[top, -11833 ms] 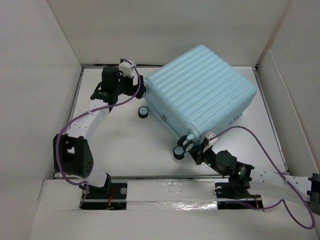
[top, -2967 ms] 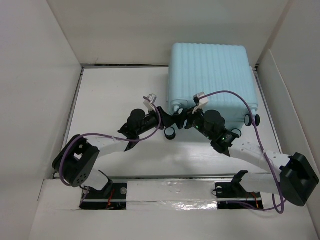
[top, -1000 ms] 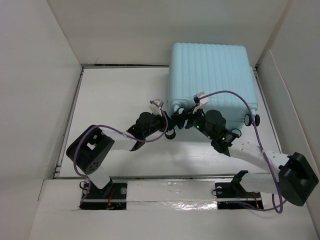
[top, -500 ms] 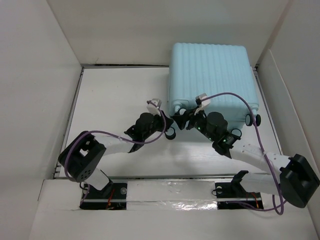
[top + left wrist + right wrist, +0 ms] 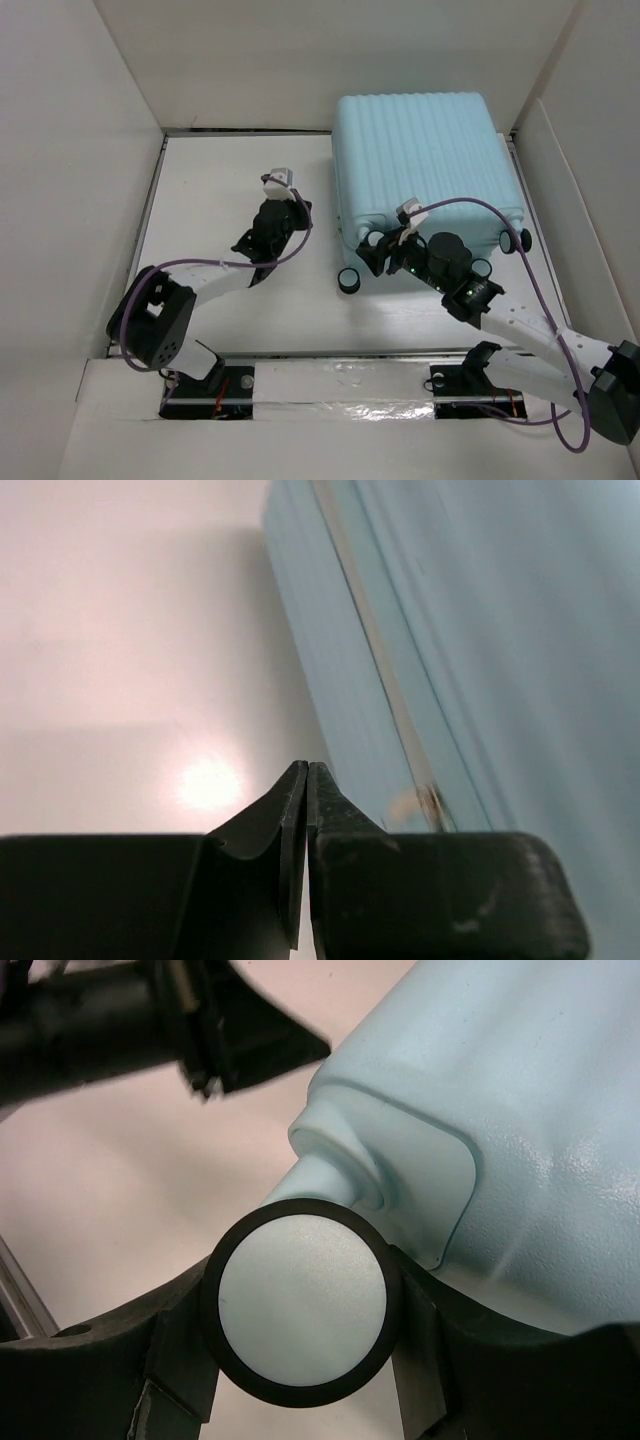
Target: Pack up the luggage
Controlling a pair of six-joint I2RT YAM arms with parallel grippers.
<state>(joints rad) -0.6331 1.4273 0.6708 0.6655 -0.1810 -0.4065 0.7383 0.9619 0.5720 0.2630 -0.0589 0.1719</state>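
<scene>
Gripping a wheel (image 5: 302, 1300) of the ribbed aqua luggage (image 5: 420, 160), clear only wrist-side, is the right claw (image 5: 300, 1350); left claw (image 5: 306, 780) sits closed.

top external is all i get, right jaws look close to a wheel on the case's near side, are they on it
Observer: Yes. The right wrist view shows the wheel sitting between the right jaws, with a finger against each side of its black rim.
Operator: ok and the left jaws, holding anything
Observer: No. The left wrist view shows them shut tip to tip with nothing between.
Operator: what are they pointing at
Observer: They point along the side wall of the case, which fills the right of that view. Bare table lies on the left.
</scene>
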